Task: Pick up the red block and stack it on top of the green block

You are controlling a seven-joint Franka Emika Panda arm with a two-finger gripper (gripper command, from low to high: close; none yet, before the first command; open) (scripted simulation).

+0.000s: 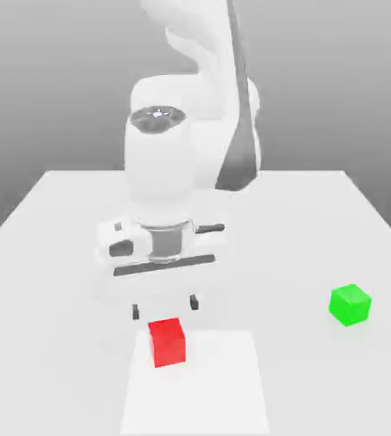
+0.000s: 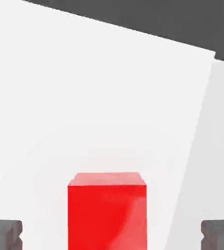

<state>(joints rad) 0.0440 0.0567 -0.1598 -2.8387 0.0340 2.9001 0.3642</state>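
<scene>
- The red block [image 1: 168,341] sits on the white table [image 1: 318,230] in front of you, just below your gripper [image 1: 164,306].
- Your fingers [image 2: 4,233] stand wide apart, touching nothing.
- The green block [image 1: 350,304] rests well apart, toward the exterior view's right.

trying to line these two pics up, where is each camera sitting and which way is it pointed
Exterior view: off the arm, raised above the white table, looking down at the arm's front; shows the arm, the open gripper above the red block, and the green block toward the exterior view's right.
Hand view: on the hand, looking down past both dark fingertips at the table.
Shared: the red block, the fingertips and the table.
</scene>
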